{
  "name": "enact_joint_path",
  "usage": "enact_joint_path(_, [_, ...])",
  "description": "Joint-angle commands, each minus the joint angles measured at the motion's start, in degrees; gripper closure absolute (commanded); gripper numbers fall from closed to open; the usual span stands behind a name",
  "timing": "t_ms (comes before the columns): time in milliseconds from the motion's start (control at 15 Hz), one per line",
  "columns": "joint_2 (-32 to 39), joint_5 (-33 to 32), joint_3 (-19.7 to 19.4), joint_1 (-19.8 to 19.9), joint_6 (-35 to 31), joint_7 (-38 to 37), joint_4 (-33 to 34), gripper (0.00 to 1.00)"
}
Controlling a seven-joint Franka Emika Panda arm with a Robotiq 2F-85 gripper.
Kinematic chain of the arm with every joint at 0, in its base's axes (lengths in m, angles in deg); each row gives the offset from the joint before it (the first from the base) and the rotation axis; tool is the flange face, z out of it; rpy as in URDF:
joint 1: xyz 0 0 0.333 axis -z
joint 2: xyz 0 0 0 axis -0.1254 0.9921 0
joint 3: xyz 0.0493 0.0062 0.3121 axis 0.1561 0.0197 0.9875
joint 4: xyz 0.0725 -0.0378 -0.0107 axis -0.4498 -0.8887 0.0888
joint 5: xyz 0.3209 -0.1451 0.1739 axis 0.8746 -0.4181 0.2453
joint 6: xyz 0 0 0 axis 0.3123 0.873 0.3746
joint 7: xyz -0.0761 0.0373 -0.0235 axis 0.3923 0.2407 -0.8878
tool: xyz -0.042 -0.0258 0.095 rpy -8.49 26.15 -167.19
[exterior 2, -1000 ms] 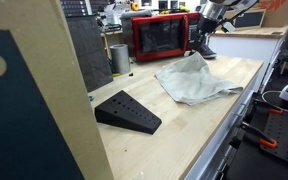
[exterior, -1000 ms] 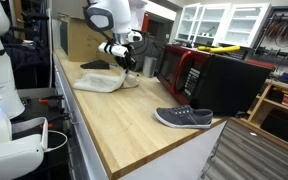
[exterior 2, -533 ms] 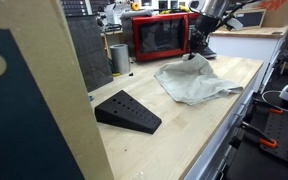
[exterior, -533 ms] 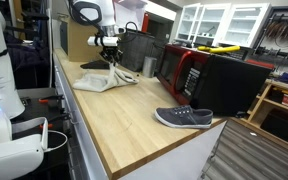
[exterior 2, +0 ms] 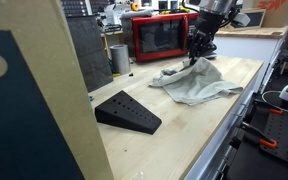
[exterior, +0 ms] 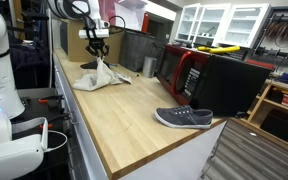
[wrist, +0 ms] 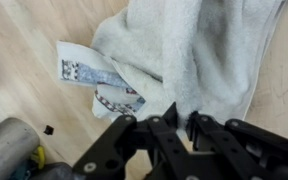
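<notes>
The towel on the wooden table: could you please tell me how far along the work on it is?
Done: the gripper is shut on a fold of the towel, raised into a peak. In hand: that lift. Left: most of the cloth lies crumpled on the table, so it looks early.

We see the tool (exterior 2: pixel 198 55) pinching one edge of the grey towel (exterior 2: pixel 196 85) up off the desk (exterior 2: pixel 184 130); a black wedge (exterior 2: pixel 127 111) lies well apart.
</notes>
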Motion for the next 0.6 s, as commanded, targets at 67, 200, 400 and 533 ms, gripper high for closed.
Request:
enact_joint_path(67, [-1.74, -1.42, 0.51, -4.56, 6.68, 3.17, 0.08, 0.98])
enact_joint_path(200, [-1.88, -0.75, 0.8, -7.0, 10.06, 5.72, 0.09, 0.98])
enact_joint_path(400, [-2.27, -0.57, 1.7, -9.55, 16.46, 10.58, 0.1, 0.98])
enact_joint_path(533, [-2.85, -1.83, 2.62, -9.56, 20.83, 12.32, 0.16, 0.98])
